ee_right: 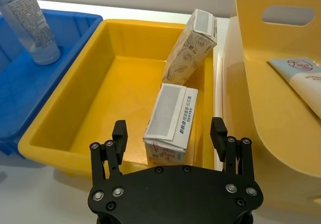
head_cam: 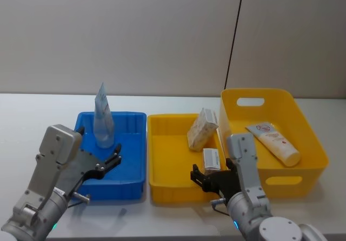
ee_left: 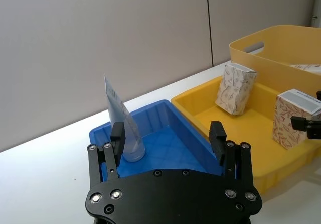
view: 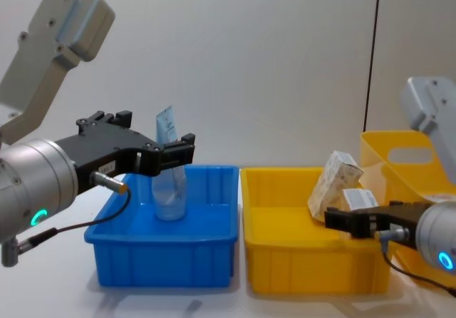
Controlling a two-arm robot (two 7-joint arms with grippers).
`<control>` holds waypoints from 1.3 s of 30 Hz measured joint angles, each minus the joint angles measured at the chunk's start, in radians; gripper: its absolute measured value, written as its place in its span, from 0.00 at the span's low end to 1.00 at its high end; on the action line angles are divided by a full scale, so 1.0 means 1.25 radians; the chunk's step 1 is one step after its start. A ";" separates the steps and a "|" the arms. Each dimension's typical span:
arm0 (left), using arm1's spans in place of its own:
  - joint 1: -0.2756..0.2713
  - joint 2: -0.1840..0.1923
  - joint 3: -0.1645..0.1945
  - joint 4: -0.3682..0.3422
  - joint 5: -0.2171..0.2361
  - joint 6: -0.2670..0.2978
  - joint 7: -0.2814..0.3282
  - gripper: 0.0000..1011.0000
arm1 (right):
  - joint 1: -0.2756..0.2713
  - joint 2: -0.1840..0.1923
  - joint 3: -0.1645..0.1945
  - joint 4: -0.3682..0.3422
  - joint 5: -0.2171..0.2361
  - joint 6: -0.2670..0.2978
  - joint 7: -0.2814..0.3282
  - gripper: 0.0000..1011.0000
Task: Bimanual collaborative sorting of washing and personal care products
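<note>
The white table (head_cam: 32, 116) carries three bins in a row. The largest is a tall yellow basket (head_cam: 311, 138) with handle slots, on the right. A white squeeze tube (head_cam: 273, 141) with a red logo lies flat on its floor, cap toward the near wall. On the left sits a shallow blue bin (head_cam: 132, 160), and between the two sits a shallow yellow tray (head_cam: 170, 160), its walls close beside both neighbours.

The left gripper (head_cam: 115, 154) hangs over the near part of the blue bin, its black fingers spread wide with nothing between them. The right gripper (head_cam: 197, 176) is at the near rim of the yellow tray, toward its right end. Its fingers are also spread and empty, pointing into the tray.

A translucent pale blue tube (head_cam: 102, 119) stands upright on its cap in the far left part of the blue bin, crimped end up. It is just beyond the left gripper's fingertips and not between them.

A white carton with pastel print (head_cam: 201, 128) stands tilted at the tray's back right, its top leaning toward the basket. A smaller carton (head_cam: 211, 159) with a pale grey panel rests by the tray's right wall. It is nearer the front, just ahead of the right gripper.
</note>
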 joint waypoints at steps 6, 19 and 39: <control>0.000 0.000 0.000 0.000 0.000 0.000 0.000 0.99 | 0.012 -0.010 -0.001 0.021 -0.008 -0.004 -0.007 0.95; 0.000 0.000 0.000 0.000 0.000 0.000 0.000 0.99 | 0.024 -0.021 -0.002 0.041 -0.017 -0.008 -0.015 0.58; 0.000 0.000 0.000 0.000 0.000 0.000 0.000 0.99 | 0.024 -0.023 0.001 0.040 -0.017 -0.030 -0.005 0.31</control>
